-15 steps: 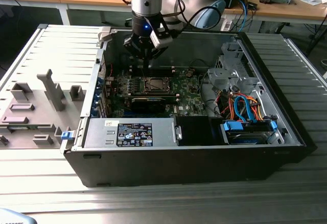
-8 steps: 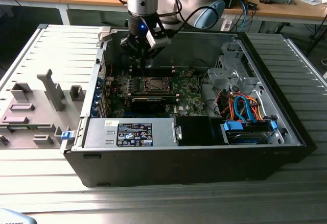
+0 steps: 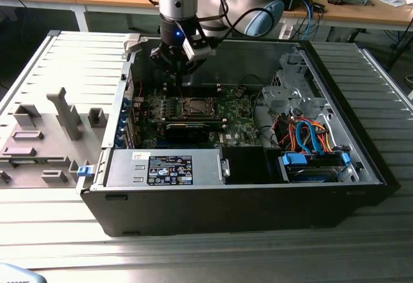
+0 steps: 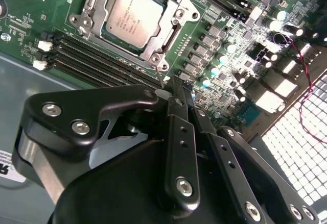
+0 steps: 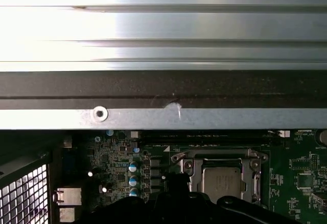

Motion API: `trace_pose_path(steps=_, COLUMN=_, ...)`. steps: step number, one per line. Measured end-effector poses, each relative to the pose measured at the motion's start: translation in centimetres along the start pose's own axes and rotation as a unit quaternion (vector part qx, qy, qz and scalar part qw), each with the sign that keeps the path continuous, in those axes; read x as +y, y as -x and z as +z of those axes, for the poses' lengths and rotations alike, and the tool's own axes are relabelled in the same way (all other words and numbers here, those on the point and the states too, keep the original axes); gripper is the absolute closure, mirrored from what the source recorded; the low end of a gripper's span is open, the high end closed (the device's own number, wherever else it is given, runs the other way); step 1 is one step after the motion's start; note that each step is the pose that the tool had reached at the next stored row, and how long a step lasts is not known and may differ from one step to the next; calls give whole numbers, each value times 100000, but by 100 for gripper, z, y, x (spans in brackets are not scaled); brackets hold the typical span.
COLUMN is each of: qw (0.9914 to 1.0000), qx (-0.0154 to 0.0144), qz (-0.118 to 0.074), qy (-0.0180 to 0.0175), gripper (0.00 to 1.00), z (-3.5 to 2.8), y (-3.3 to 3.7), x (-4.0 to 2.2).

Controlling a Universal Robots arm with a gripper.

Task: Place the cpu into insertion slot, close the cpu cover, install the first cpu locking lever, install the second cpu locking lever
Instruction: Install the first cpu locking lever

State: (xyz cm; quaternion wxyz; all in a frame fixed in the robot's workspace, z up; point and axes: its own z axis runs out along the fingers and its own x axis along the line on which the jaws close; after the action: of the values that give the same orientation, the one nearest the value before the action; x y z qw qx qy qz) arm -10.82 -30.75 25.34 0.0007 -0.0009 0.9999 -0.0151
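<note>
Under the cpu cover (image 4: 134,21), cpu (image 4: 134,16) seated, claw (image 4: 176,94) apparently just beside.

Robotics lab or workshop, open computer case (image 3: 258,186) on ribbed metal table (image 3: 193,251), wooden benches (image 3: 361,12) with cables and small parts behind, grey holder blocks (image 3: 45,141) beside

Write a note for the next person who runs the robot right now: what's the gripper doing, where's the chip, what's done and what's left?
Gripper: shut, holding nothing, hanging above the motherboard beside the socket.
The cpu sits in the insertion slot.
The cpu cover lies flat around the chip, framing it.
Done: cpu placed, cover closed.
Left: I cannot tell from these views whether either locking lever is latched, so check both.
</note>
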Motion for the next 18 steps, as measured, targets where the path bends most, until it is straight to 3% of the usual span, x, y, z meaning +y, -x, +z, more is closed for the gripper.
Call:
trace_pose_path(steps=9, qw=100000, qx=-1, qz=1, qy=1, gripper=89, z=0, y=-101, x=1)
trace_pose_path(steps=14, qw=100000, qx=-9, qz=-1, qy=0, gripper=89, z=0, y=-193, x=0)
trace_pose_path(steps=18, qw=100000, qx=-11, qz=1, qy=6, gripper=89, z=-1, y=-211, x=17)
